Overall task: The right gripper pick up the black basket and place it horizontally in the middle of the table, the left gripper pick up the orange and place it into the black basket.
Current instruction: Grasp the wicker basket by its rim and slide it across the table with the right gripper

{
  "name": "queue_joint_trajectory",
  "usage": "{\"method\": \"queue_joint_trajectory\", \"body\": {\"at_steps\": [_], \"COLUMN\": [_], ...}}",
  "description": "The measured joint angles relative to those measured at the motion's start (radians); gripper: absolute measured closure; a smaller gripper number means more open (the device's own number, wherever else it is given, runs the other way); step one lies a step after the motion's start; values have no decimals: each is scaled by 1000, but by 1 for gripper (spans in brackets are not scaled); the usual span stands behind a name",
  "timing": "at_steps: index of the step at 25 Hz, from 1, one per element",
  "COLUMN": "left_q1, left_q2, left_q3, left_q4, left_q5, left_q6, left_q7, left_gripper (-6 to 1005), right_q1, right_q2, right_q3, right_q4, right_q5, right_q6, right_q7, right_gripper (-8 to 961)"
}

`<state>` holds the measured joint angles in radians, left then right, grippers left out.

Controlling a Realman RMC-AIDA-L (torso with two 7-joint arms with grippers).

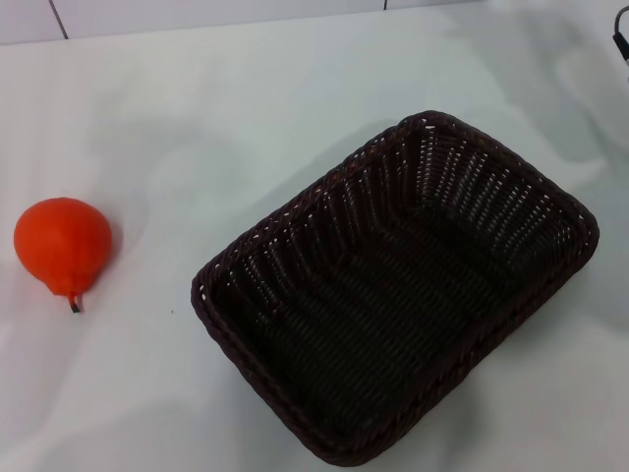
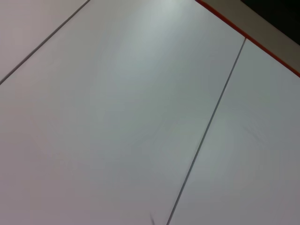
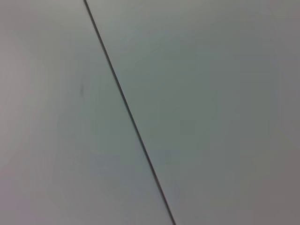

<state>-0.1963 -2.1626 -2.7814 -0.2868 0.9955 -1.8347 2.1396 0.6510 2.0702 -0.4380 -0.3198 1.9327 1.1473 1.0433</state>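
The black basket [image 1: 398, 295] lies on the white table [image 1: 246, 118], right of the middle, turned at a slant with its open side up and nothing in it. The orange [image 1: 62, 244] rests on the table at the far left, its dark stem pointing toward the near edge. Neither gripper shows in the head view. The right wrist view shows only bare white wall with a thin dark seam line.
A small dark cable piece [image 1: 621, 43] pokes in at the head view's top right edge. A red strip [image 2: 243, 35] marks a wall border in the left wrist view. A seam runs along the table's far edge [image 1: 197, 28].
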Motion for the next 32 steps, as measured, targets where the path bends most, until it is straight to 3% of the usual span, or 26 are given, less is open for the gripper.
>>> {"method": "queue_joint_trajectory", "body": {"at_steps": [7,10,13,16,18,21,25,32], "left_q1": [3,4,5,4,4,1,-2,-9], "left_q2": [0,0,0,2,2,3,4,4], "left_q3": [0,1,2,1,0,0,0,0], "left_q4": [0,0,0,0,-1,-3,-3,-4], "left_q5": [0,0,0,0,0,0,0,0], "left_q6": [0,0,0,0,1,6,11,33], "left_q7": [-8,-9,-9,-9,-9,-9,-4,-2], "left_gripper": [115,116,116,116,116,116,115,115], "right_q1": [-3,-11,-17,-8,13,47,96,163], "right_q2": [-14,-32,-70,-133,-176,-213,-226,-211], "right_q3": [-83,-160,-246,-325,-342,-334,-311,-302], "right_q4": [-24,-61,-146,-291,-385,-519,-647,-667], "right_q5": [-1,-22,-138,-388,-573,-797,-1055,-1354], "right_q6": [-5,-4,4,68,166,336,505,615], "right_q7": [75,181,394,718,914,1116,1235,1245], "right_gripper": [146,146,146,147,147,148,149,150]}}
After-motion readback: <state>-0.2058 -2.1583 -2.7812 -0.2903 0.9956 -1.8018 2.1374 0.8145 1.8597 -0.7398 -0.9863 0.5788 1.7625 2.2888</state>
